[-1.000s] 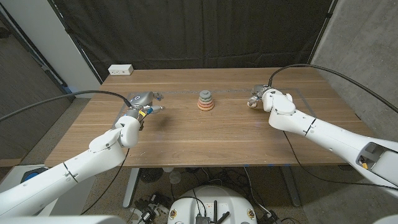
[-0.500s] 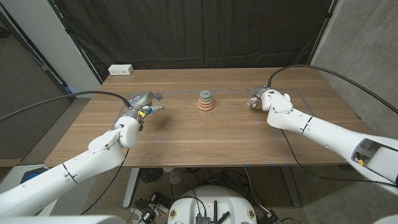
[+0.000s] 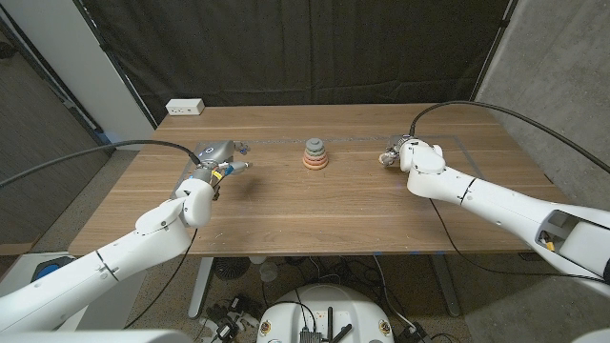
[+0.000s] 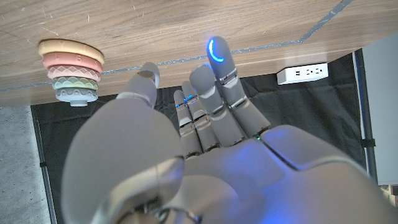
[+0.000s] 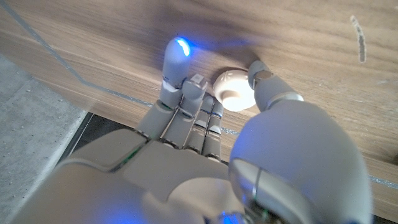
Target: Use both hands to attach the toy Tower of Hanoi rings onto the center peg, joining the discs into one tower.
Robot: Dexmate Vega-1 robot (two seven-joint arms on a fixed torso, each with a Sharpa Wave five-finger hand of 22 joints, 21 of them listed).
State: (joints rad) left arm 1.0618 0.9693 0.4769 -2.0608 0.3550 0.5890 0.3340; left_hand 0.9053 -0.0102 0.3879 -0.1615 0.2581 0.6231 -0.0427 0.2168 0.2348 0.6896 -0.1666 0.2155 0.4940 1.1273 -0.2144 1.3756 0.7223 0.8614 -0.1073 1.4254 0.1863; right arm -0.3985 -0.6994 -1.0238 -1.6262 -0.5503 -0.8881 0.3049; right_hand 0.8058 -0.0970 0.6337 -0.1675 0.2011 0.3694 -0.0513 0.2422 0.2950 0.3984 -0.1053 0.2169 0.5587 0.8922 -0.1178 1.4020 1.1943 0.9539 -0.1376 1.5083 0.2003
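The ring tower [image 3: 315, 154] stands at the middle of the wooden table [image 3: 315, 214], toward its far side, well apart from both hands. In the head view it reads as a small cone with a grey top over pinkish lower rings. The left wrist view brings out more [image 4: 70, 70]: scalloped, matte rings in yellow, coral, pink, green and grey, widest at the base and narrowing upward.

The left hand [image 3: 217, 155] is left of the tower over the table, with its fingers [image 4: 221, 62] extended and apart and nothing in them; a blue light glows on one fingertip.

The right hand [image 3: 398, 151] is right of the tower, at the table surface. The head view shows only a small pale object at its fingers. The right wrist view shows a cream ring piece [image 5: 233, 90], smooth and round with a raised centre, lying on the wood grain between the thumb and the other fingers, both touching it; whether it is actually gripped cannot be told.

A white power strip [image 3: 185, 107] sits at the far left corner.
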